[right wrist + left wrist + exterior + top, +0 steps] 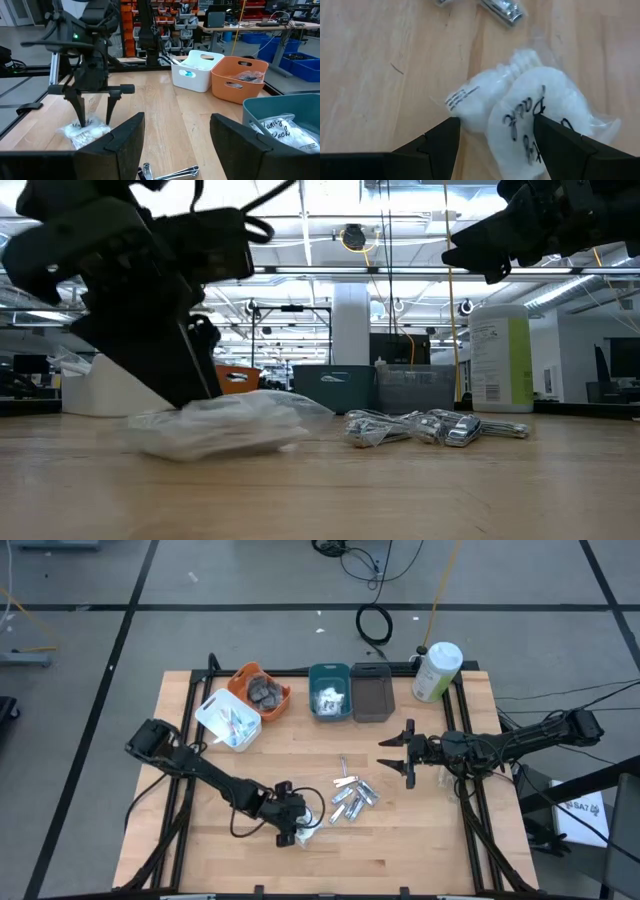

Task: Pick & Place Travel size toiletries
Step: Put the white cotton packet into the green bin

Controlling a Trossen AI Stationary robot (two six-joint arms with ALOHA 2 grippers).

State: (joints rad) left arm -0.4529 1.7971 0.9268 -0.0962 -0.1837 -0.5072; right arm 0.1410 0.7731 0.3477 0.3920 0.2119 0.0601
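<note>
Here the left gripper (297, 830) stands low over a white clear-wrapped packet (530, 120) on the table's near side, fingers apart on either side of it; the handwriting on the packet looks like "Pack". Beside it lie small silver nail clippers (352, 798). Further right, the right gripper (400, 755) hovers open above the table (420, 830).

My left gripper (300, 833) covers part of the white clear-wrapped packet (530, 115); its printed label is only partly legible and its lower edge is cut off. In the low view my left arm partly hides the white bin (105, 390). The orange bin (260, 690) holds contents too small to identify.
</note>
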